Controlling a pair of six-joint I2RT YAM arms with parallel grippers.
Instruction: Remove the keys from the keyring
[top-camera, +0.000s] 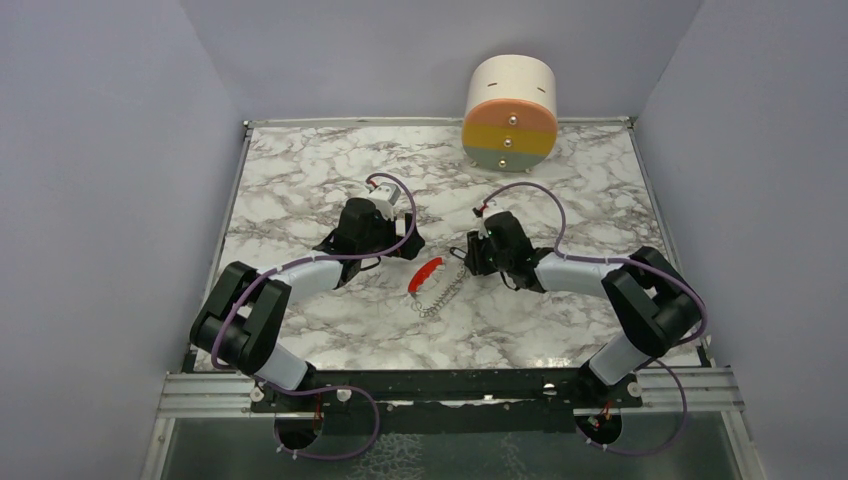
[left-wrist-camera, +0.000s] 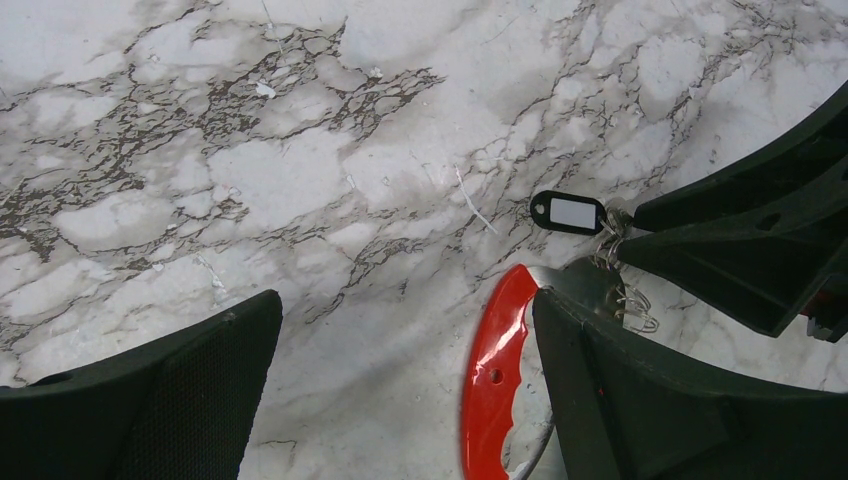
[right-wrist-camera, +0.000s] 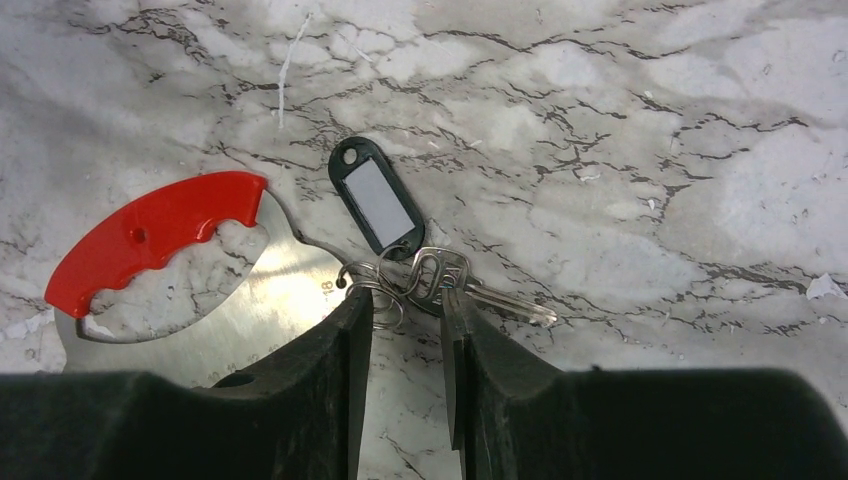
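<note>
Tabletop (right-wrist-camera: 650, 150): marble-patterned, smooth, low sheen. Keys (right-wrist-camera: 490, 298): bright silvery metal. Red grip (right-wrist-camera: 150, 235) is glossy plastic on a brushed metal blade; key tag (right-wrist-camera: 350, 165) is black plastic.

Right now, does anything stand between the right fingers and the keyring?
Nothing visible does. The right fingers already have their tips at the keyring. The black tag lies beyond the ring and the silver key to one side. Neither blocks the way.

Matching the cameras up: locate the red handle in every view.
Top external: red handle at table centre.
Left wrist: bottom centre.
Right wrist: left side.
Shared landmark: black key tag near its tip, seen in both wrist views.
</note>
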